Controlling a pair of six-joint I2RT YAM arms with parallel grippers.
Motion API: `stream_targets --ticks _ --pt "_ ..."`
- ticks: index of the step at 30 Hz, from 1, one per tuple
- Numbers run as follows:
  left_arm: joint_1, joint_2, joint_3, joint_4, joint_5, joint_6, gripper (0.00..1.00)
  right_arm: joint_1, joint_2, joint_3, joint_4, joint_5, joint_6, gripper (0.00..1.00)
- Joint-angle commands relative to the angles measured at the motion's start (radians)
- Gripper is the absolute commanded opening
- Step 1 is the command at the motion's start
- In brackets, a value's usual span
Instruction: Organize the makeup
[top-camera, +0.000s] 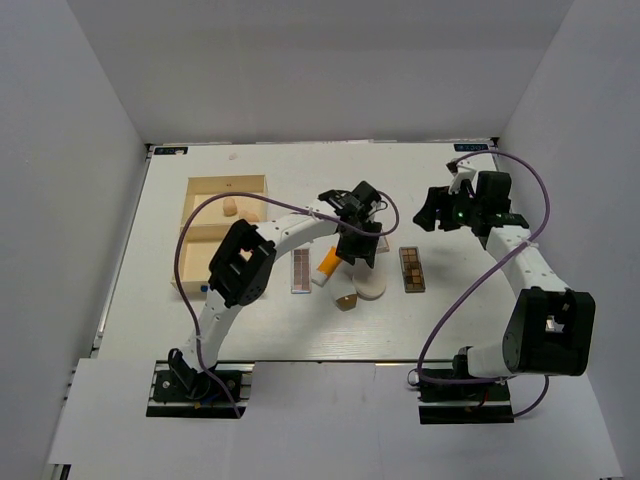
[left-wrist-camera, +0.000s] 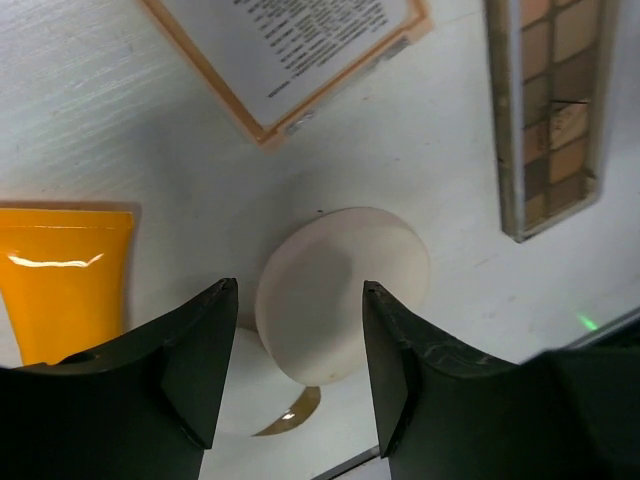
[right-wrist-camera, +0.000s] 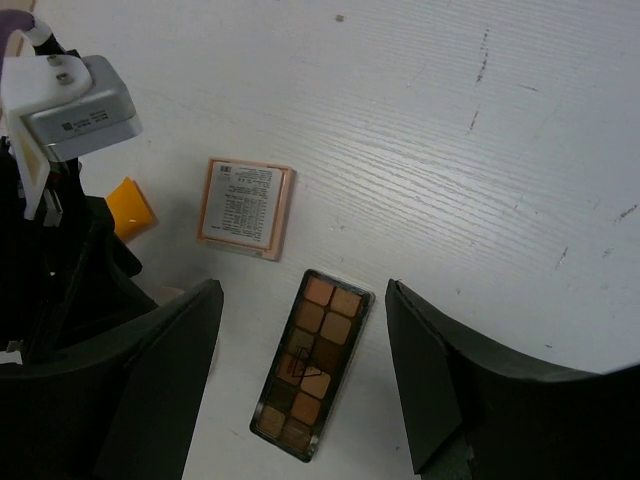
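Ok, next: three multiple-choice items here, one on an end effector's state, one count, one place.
1. The right end effector is: A. open and empty B. shut and empty C. shut on something
2. Slim palettes on the table: A. one B. two C. four
3. The round puff lies: A. below the left end effector B. on a palette C. below the right end effector
Answers: 1 A, its fingers stand wide apart with nothing between; 2 B, one either side of the orange tube; 3 A, it shows under that arm's open fingers.
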Motion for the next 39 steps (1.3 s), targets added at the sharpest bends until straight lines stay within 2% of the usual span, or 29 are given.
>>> stream_targets --ticks 1,6,9,10,12,13,17,23,31,38,39 --pt "-0.009 -0.012 0.053 -0.091 -0.048 0.028 0.63 -0.025 -0.019 -0.005 0.031 -0.032 0.003 0.72" --pt "-0.029 0.022 0.053 -0.123 -0.027 0.048 0.60 -0.039 -0.013 -0.009 0.032 -0.051 0.003 0.72" --pt "-0.039 0.037 0.052 -0.131 -0.008 0.053 0.52 -0.042 -0.013 -0.014 0.032 -0.060 0.008 0.72" --pt "-0.039 0.039 0.052 -0.131 -0.005 0.054 0.46 -0.045 -0.016 -0.015 0.031 -0.060 0.008 0.72" --pt "-0.049 0.042 0.049 -0.127 0.010 0.056 0.41 -0.047 -0.019 -0.020 0.032 -0.061 0.011 0.72" --pt "-0.049 0.043 0.049 -0.125 0.013 0.057 0.34 -0.048 -0.021 -0.025 0.029 -0.064 0.010 0.72" --pt "-0.049 0.040 0.053 -0.120 0.013 0.051 0.22 -0.048 -0.027 -0.032 0.029 -0.072 0.009 0.72" --pt "-0.023 -0.033 0.053 -0.073 -0.014 -0.010 0.09 -0.048 -0.048 -0.045 0.025 -0.086 -0.010 0.72" --pt "0.129 -0.249 0.011 -0.022 -0.134 -0.081 0.03 -0.050 -0.082 -0.080 0.022 -0.127 -0.037 0.70" --pt "0.330 -0.377 -0.009 0.005 -0.157 -0.084 0.00 -0.048 -0.085 -0.098 0.037 -0.144 -0.035 0.70" --pt "0.351 -0.386 -0.014 0.002 -0.205 -0.088 0.00 -0.048 -0.082 -0.097 0.037 -0.146 -0.037 0.70"
